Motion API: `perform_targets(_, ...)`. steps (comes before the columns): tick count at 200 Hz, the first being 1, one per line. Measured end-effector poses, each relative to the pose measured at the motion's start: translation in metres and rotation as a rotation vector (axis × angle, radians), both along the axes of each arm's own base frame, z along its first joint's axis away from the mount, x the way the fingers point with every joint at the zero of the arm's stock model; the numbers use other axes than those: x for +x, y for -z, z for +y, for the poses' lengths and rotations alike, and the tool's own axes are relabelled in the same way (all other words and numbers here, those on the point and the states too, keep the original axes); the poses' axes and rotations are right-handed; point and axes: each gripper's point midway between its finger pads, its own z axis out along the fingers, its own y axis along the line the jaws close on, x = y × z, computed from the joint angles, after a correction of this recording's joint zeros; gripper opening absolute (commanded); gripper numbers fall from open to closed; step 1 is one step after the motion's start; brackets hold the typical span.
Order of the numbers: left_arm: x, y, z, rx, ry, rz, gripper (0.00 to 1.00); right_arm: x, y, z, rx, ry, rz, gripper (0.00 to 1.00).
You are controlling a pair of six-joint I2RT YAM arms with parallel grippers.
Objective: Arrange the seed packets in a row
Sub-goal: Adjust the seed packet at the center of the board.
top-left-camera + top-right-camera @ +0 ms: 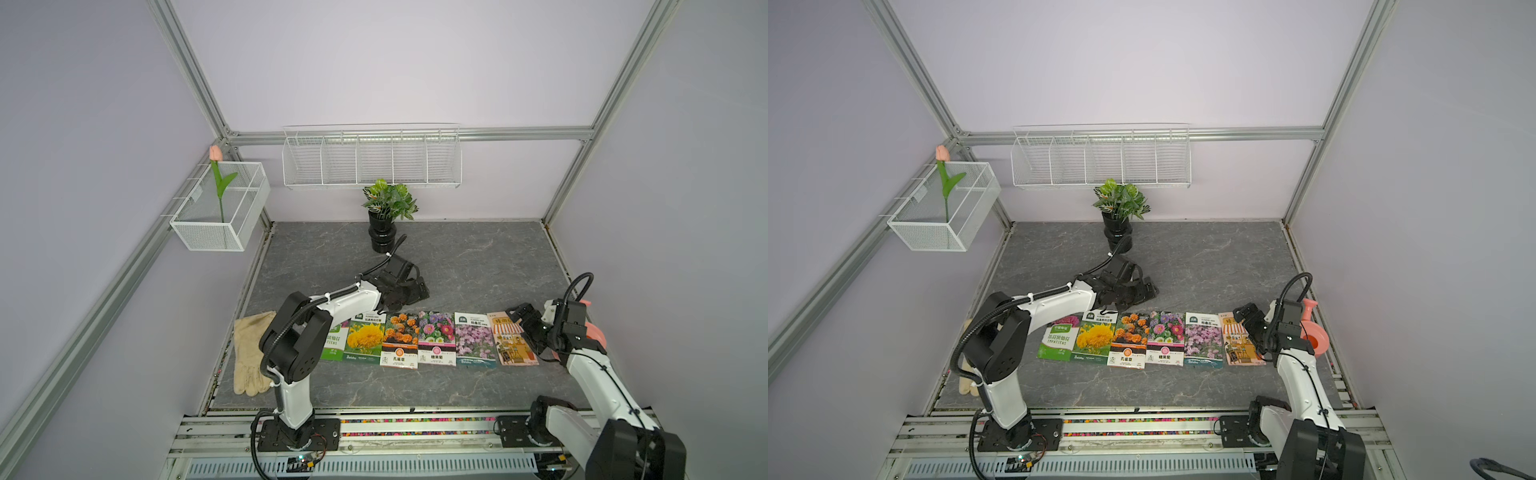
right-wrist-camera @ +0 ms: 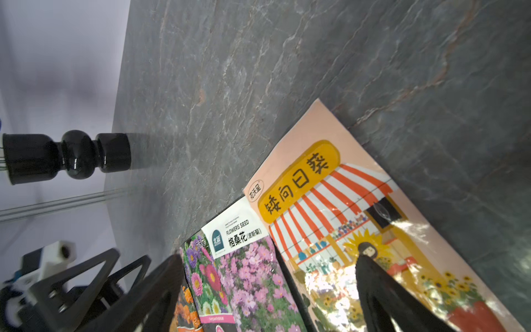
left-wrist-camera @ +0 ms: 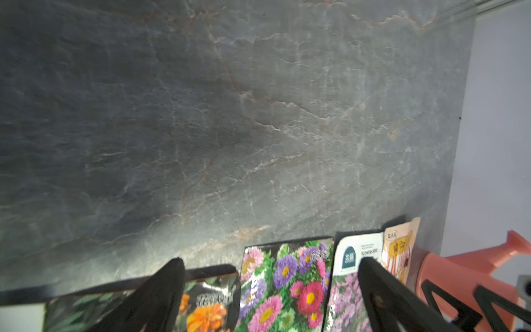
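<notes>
Lying in row: seed packets (image 1: 436,338) | left fingers (image 3: 161,296) parted, empty, behind them | right fingers (image 2: 379,296) parted over shopfront packet (image 2: 330,201)

We are showing two slim arms, the left arm (image 1: 349,296) and the right arm (image 1: 592,376), both wearing glossy white shells between bulky matte black joint housings (image 1: 297,347). Ribbed black hoses (image 1: 574,282) are running along us, and white ties (image 1: 328,297) are pinning them down. Flat black base plates (image 1: 328,432) studded with screws are carrying us. Our jaws are looking black and tapering, backed by open triangular frames (image 2: 86,283) dotted with small screws.
</notes>
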Motion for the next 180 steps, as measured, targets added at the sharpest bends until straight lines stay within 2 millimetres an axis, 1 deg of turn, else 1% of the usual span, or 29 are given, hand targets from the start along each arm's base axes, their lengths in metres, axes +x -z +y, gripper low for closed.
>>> perform_targets(24,0.0,-0.042,0.002,-0.025,0.007,-0.108,0.96,-0.002,0.01,-0.005,-0.018,0.018,0.035,0.95)
perform_targets(33,0.001,-0.055,0.004,-0.031,0.002,-0.142,0.96,-0.003,0.013,-0.006,-0.025,0.024,0.044,0.95)
perform_targets(45,0.002,-0.067,0.007,-0.037,-0.004,-0.174,0.96,-0.006,0.017,-0.007,-0.031,0.03,0.056,0.95)
perform_targets(58,0.003,-0.074,0.01,-0.038,-0.011,-0.194,0.96,-0.01,0.021,-0.008,-0.036,0.035,0.072,0.95)
perform_targets(72,0.003,-0.075,0.011,-0.032,-0.015,-0.202,0.96,-0.015,0.025,-0.009,-0.045,0.04,0.081,0.95)
perform_targets(115,0.0,-0.065,0.016,-0.008,-0.016,-0.187,0.96,-0.029,0.032,-0.007,-0.05,0.047,0.088,0.95)
perform_targets(180,-0.003,-0.061,0.02,0.002,-0.018,-0.18,0.96,-0.034,0.031,-0.005,-0.047,0.044,0.066,0.95)
